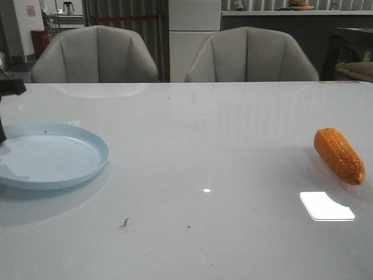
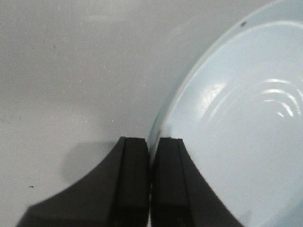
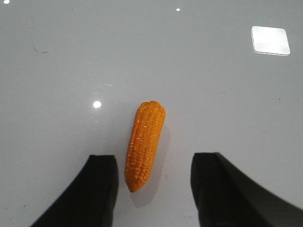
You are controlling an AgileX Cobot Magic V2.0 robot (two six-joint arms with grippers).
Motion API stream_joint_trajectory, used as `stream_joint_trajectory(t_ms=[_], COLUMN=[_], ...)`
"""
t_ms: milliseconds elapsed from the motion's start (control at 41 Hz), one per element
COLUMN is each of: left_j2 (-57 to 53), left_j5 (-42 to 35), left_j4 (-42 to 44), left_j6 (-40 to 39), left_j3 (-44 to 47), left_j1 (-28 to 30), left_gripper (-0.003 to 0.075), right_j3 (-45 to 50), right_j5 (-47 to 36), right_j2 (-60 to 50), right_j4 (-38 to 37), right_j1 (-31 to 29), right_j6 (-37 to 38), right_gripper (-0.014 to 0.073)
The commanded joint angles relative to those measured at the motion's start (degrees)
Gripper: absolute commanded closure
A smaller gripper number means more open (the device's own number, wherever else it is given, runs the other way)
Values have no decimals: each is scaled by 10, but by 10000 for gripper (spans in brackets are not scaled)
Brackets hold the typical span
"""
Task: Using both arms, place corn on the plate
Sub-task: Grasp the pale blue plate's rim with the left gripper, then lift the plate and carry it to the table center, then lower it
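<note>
The left gripper has its two black fingers pressed together on the thin rim of the pale blue plate. Beside the plate, the grey worktop shows the gripper's dark shadow
</note>
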Motion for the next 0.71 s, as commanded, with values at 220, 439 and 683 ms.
stream_joint_trajectory(t_ms=[220,439,683], left_j2=[-29,-29,-4], left_j5=[87,74,80], left_j4=[-215,-308,-212], left_j6=[0,0,-4], left_j3=[-199,-242,-236], left_j1=[-3,-39,-117], left_gripper=[629,629,629], right_j3=[-17,-17,-17], right_j5=[-22,-22,-22], right_j2=[-6,-6,-6], right_j4=[-7,-7,-7], right_j1=[-3,-3,-3], right_j6=[-3,-3,-3], right_gripper=[138,138,138])
